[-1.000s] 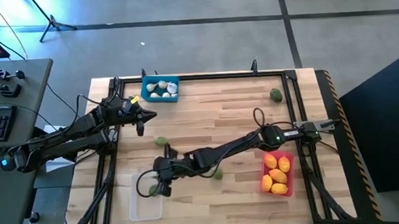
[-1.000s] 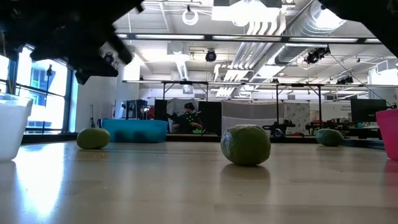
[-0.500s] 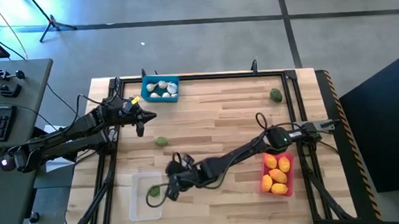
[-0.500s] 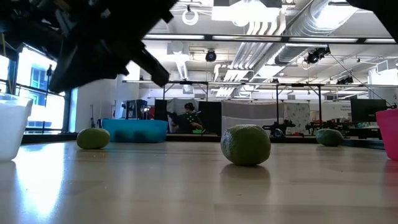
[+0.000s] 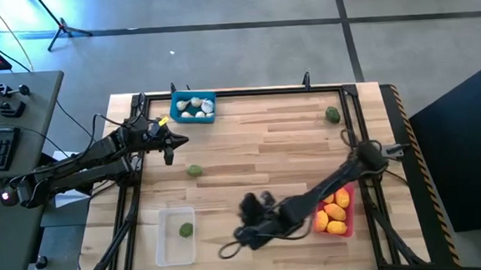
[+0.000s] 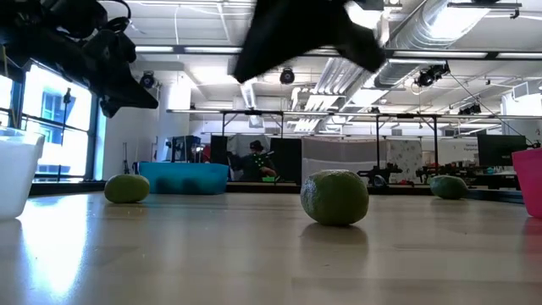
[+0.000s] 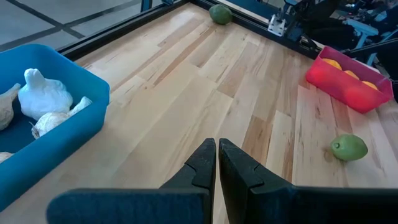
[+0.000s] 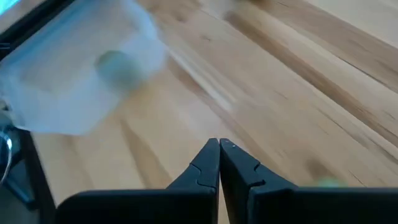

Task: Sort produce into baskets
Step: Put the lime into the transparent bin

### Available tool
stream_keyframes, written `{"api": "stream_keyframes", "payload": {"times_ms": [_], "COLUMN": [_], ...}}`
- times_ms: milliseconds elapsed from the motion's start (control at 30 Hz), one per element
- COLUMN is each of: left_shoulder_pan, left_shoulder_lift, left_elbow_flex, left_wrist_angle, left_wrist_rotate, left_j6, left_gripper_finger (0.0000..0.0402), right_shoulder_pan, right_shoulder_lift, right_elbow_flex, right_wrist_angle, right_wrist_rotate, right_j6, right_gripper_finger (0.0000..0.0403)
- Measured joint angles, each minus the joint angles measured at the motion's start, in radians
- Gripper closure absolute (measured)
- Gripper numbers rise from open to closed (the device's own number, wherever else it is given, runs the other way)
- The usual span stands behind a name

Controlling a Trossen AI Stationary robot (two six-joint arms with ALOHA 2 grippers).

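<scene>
Table (image 5: 258,155) of pale planks carries three bins: blue bin (image 5: 193,106) with garlic bulbs (image 5: 190,108) at the far edge, red bin (image 5: 334,209) with lemons (image 5: 335,209) on the right, clear bin (image 5: 175,235) holding one lime (image 5: 185,230) at the near left. Right gripper (image 5: 248,232), fingers clenched and empty, hangs between the clear and red bins. Left gripper (image 5: 172,142), pinched closed, waits beside the blue bin. Three limes lie loose: one (image 5: 194,170) near the left gripper, another (image 5: 332,114) at the far right, a third near the right gripper.
</scene>
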Motion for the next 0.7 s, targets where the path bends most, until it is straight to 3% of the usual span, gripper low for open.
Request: {"api": "stream_keyframes", "payload": {"times_ms": [433, 600, 700], "left_shoulder_pan": [0.0, 0.0, 0.0], "left_shoulder_lift": [0.0, 0.0, 0.0], "left_elbow_flex": [0.0, 0.0, 0.0], "left_wrist_angle": [-0.001, -0.001, -0.001], "left_wrist_rotate": [0.002, 0.003, 0.004], "left_j6": [-0.01, -0.01, -0.012], "left_gripper_finger": [0.0394, 0.0394, 0.0394], "right_shoulder_pan": [0.094, 0.042, 0.012], "right_shoulder_lift": [-0.503, -0.746, -0.825], "right_elbow_flex": [-0.513, -0.688, -0.786], "right_wrist_angle": [-0.089, -0.078, 0.063], "right_wrist_rotate": [0.091, 0.083, 0.044], "right_j6": [0.411, 0.466, 0.395], "right_gripper_finger": [0.0403, 0.0403, 0.0403]}}
